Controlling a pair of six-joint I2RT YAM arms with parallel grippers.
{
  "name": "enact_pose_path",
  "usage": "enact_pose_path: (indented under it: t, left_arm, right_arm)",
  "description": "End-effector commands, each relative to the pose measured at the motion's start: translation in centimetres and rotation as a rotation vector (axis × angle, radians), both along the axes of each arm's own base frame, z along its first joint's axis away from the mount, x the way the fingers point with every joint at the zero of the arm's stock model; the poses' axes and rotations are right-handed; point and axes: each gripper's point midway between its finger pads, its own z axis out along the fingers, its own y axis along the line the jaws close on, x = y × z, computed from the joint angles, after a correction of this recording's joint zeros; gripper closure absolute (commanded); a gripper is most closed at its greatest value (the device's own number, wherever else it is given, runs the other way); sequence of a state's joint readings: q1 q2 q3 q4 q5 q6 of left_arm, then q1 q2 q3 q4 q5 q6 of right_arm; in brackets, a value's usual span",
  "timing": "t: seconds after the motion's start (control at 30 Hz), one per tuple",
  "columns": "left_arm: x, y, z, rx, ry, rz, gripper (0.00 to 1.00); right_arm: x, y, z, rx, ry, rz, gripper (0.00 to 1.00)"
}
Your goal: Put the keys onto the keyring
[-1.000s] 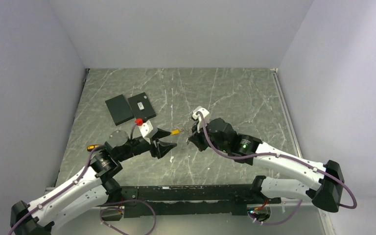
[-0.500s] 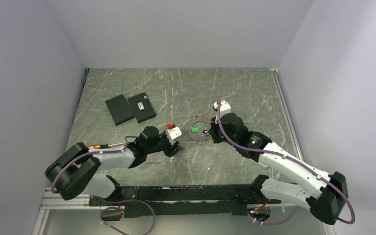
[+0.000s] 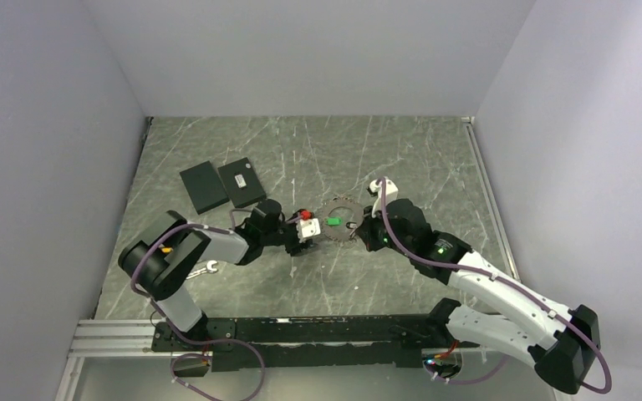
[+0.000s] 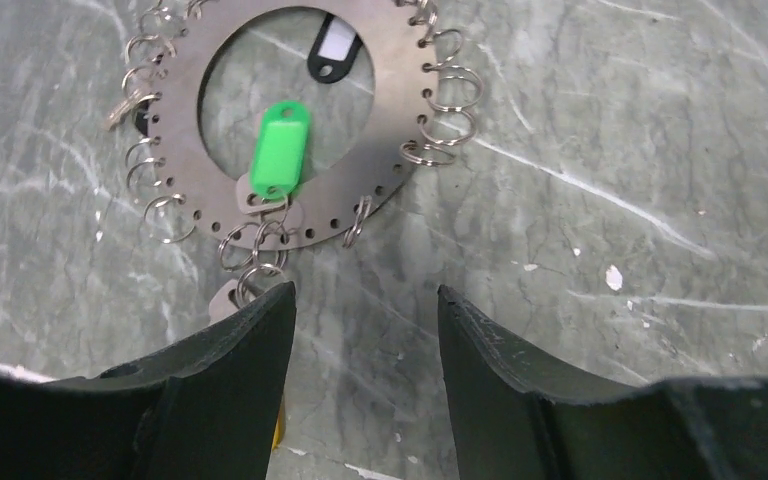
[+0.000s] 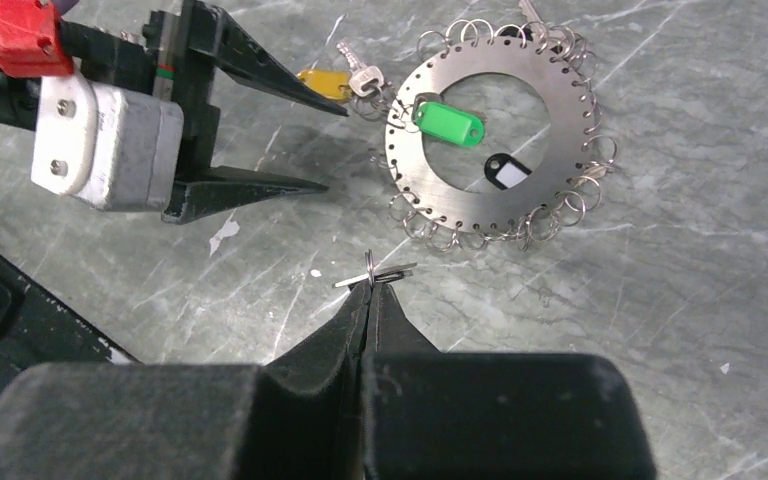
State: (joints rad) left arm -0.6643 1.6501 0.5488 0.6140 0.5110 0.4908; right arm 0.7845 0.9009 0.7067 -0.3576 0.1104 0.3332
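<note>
While the perforated steel disc (image 3: 338,203) with its green tag (image 3: 332,221) lies in the middle of the bench (image 3: 418,159), open marble surrounds it. From the left wrist, the left end effector (image 4: 365,300) is spread, with a silver key (image 4: 224,298) just beside one finger at the disc's rim. From the right wrist, the right end effector (image 5: 368,285) pinches a thin split keyring (image 5: 378,272) apart from that rim.

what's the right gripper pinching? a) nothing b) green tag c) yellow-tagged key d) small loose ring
d: in the right wrist view the right gripper is shut on a small ring, held apart from the disc.
</note>
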Motion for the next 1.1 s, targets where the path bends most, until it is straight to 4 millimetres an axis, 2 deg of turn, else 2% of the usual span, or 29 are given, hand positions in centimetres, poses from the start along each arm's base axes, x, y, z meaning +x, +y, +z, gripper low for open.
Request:
enact_pose_path:
  t: [0.0, 0.47, 0.73, 0.83, 1.07]
  left_arm:
    - [-0.2, -1.7, 1.6, -0.012, -0.102, -0.16, 0.41]
    - [1.3, -2.1, -0.4, 0.069, -0.096, -0.177, 0.5]
    - [1.6, -3.0, -1.1, 0.038, -0.076, -0.175, 0.56]
    - [1.7, -3.0, -1.2, 0.05, -0.077, -0.183, 0.63]
    - [1.7, -2.5, -1.9, 0.101, -0.049, -0.177, 0.66]
  right_arm:
    - [0.4, 0.7, 1.8, 0.08, -0.048, 0.019, 1.0]
    - [0.6, 0.8, 2.2, 0.137, -0.047, 0.045, 1.0]
    - [0.8, 0.6, 2.3, 0.145, -0.047, 0.038, 1.0]
    - [0.8, 0.6, 2.4, 0.146, -0.045, 0.04, 1.0]
    - [0.8, 0.6, 2.4, 0.15, -0.044, 0.042, 1.0]
